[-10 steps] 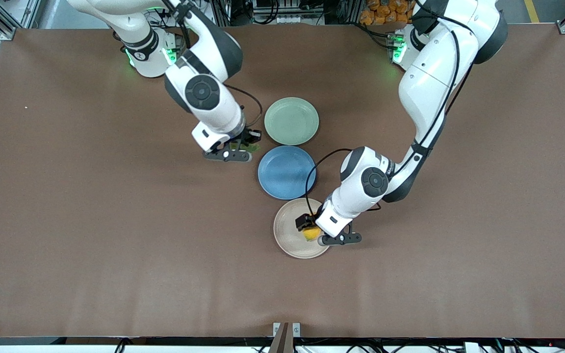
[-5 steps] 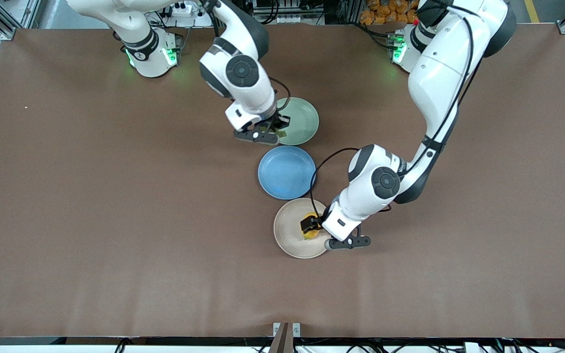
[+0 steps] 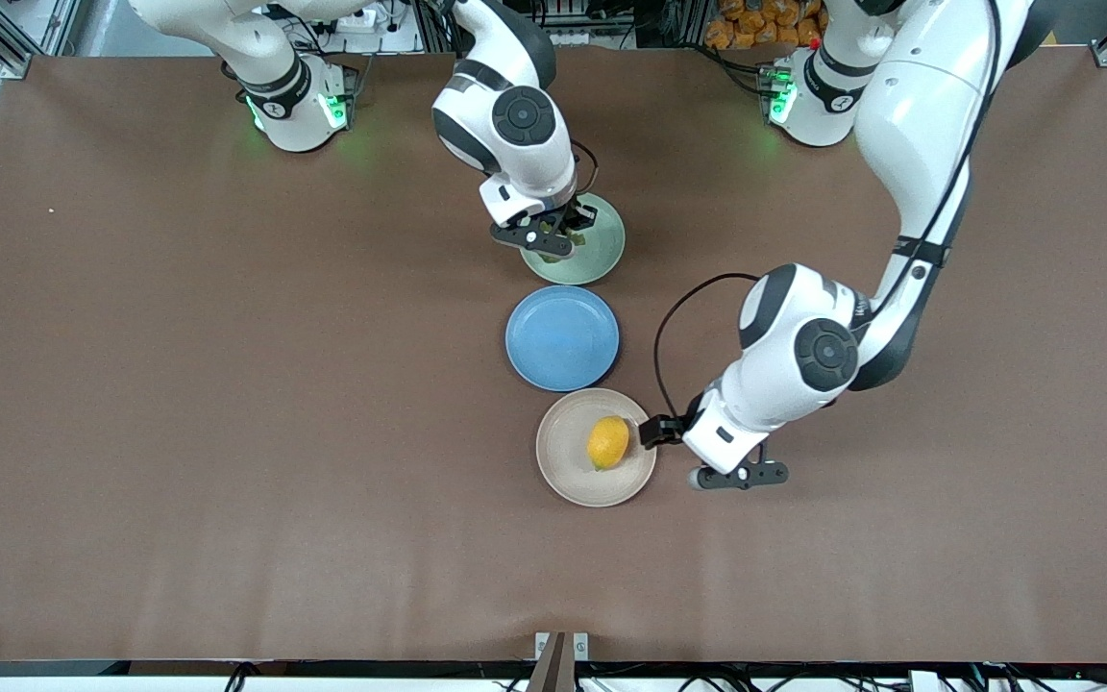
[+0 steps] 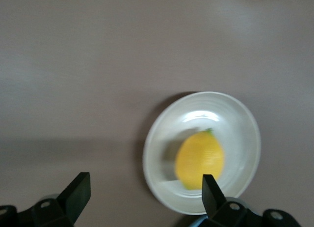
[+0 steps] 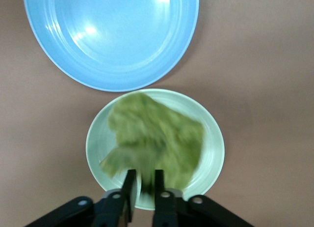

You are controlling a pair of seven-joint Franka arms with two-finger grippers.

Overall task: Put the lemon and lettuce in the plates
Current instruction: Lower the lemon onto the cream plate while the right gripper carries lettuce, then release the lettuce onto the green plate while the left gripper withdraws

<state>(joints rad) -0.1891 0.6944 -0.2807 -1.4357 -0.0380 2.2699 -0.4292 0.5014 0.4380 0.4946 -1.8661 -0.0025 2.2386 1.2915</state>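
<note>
1. Brown table [image 3: 179, 432], carrying three plates in a row near its middle.
2. Left arm [image 3: 909, 144], coming from its base and bending down toward the plate nearest the front camera. Left hand [image 3: 654, 431] high over the table, just beside that plate's rim on the side toward the left arm's end. In the left wrist view, left hand [image 4: 144, 183] with fingers [image 4: 78, 187] spread wide and nothing between them.
3. Right arm [image 3: 505, 115], reaching from its base to the plate farthest from the front camera. Right hand [image 3: 553, 235] over that plate's edge. In the right wrist view, right hand [image 5: 143, 180] with fingers [image 5: 128, 187] a narrow gap apart, pointing down at the leaf.
4. Blue plate [image 3: 561, 338] in the middle of the row, with nothing on it, also seen in the right wrist view [image 5: 113, 35].
5. Mint plate [image 3: 602, 255] just beside the blue plate and farther from the front camera, partly covered by the right hand. Pale rim clear in the right wrist view [image 5: 213, 153].
6. Beige plate [image 3: 563, 461] just beside the blue plate and nearer to the front camera, also seen in the left wrist view [image 4: 245, 124].
7. Lettuce [image 5: 154, 138] spread over most of the mint plate, blurred, one edge right at the right hand's tips. Cannot tell whether touching them.
8. Lemon [image 3: 607, 442] lying in the beige plate, free of the left hand, toward the side where that hand hangs. Same lemon [image 4: 199, 159] in the left wrist view.
</note>
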